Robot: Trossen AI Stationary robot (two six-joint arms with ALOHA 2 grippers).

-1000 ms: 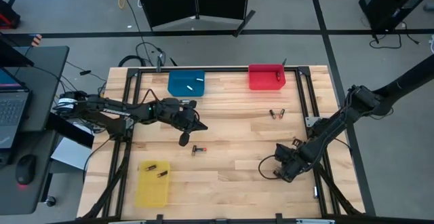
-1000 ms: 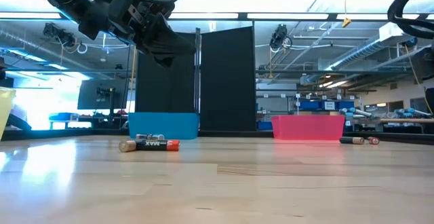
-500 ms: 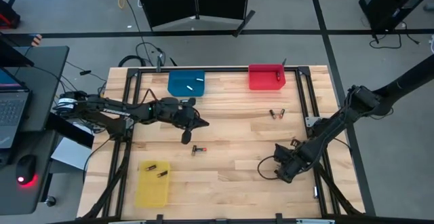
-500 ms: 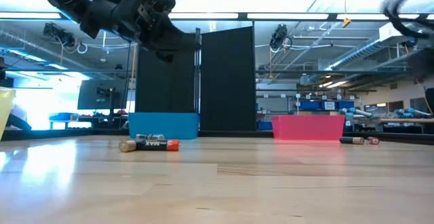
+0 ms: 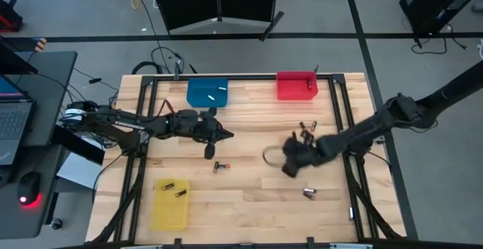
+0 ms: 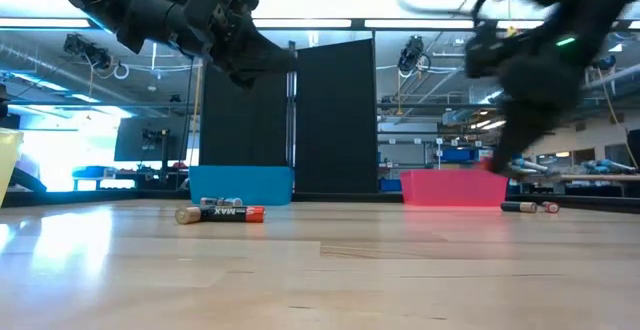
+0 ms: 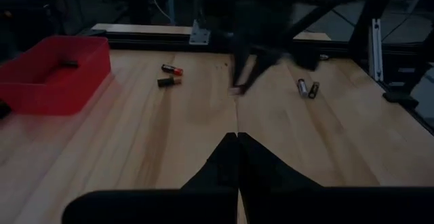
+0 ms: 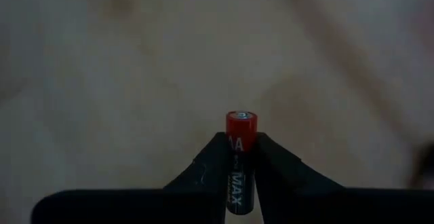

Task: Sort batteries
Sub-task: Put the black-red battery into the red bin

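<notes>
A black battery with a red end sits between the fingers of my right gripper, which hangs blurred over the middle right of the table. My left gripper is shut and empty above the table's left middle, its fingers closed together. Loose batteries lie flat on the wood: one black and red, a pair near the red bin, and a silver and a black one at the near right. My right gripper pinches the battery's black body between its two fingers. The battery lies along the fingers, with its red end sticking out past the fingertips. The fingers slant downward and the battery is clear of the table.
A blue bin and a red bin stand at the far edge, the blue one with two batteries inside, the red one with one. A yellow bin with two batteries sits near left. A dark metal frame runs along the table's sides.
My right gripper has risen from the near right corner and swung fast toward the table's middle and far side. A silver and a black battery now show where it stood.
</notes>
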